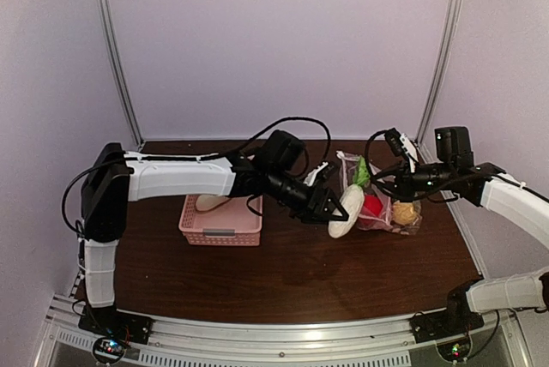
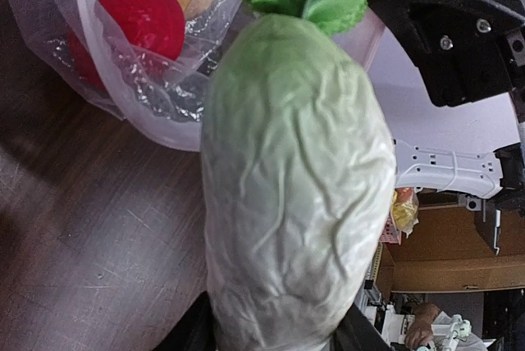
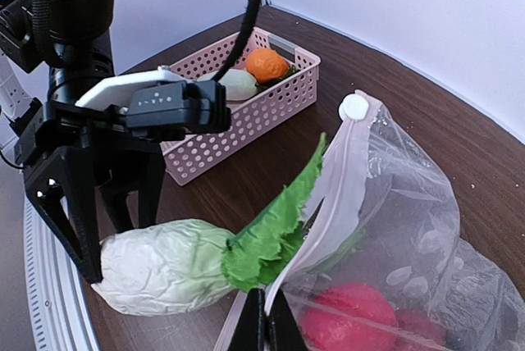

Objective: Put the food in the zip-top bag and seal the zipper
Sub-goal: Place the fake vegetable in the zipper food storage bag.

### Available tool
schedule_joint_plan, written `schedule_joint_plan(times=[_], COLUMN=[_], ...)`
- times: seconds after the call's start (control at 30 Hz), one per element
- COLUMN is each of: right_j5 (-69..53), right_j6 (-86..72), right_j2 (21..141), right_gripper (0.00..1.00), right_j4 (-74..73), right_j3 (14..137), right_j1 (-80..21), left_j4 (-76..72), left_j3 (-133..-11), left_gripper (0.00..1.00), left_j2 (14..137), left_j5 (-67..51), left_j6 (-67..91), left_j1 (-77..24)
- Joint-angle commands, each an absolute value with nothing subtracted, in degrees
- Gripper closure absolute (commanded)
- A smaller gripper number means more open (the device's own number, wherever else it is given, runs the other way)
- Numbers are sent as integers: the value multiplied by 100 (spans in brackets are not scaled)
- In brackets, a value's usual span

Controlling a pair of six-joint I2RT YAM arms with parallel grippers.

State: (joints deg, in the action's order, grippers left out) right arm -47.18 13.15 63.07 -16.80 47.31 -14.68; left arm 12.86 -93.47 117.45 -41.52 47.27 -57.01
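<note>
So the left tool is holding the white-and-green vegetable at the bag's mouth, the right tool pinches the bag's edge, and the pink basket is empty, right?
Not empty: the right wrist view shows an orange piece and a pale piece in the pink basket. The rest stands.

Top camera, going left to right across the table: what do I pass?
pink basket → white-and-green vegetable → red toy → yellowish toy

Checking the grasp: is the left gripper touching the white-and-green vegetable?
Touching. The right wrist view shows the left gripper closed on the white-and-green vegetable, its fingers pressed against the white end.
</note>
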Motion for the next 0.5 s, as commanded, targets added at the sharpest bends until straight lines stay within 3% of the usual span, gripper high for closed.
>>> schedule_joint_plan(times=[0.0, 0.47], right_j5=[-5158, -5502], right_j6=[1384, 1525], right_j2=[6240, 6240], right_gripper=[100, 100], right_j4=[-1644, -1787], right_j3=[4764, 4746], right_j1=[-1431, -1497], left_j4=[551, -1219], left_j3=[-9653, -9951], left_gripper=[75, 78], left_j2=[12126, 12635], left_j5=[-4526, -4561], left_j6=[5393, 7109], left_j1=[-5722, -5601])
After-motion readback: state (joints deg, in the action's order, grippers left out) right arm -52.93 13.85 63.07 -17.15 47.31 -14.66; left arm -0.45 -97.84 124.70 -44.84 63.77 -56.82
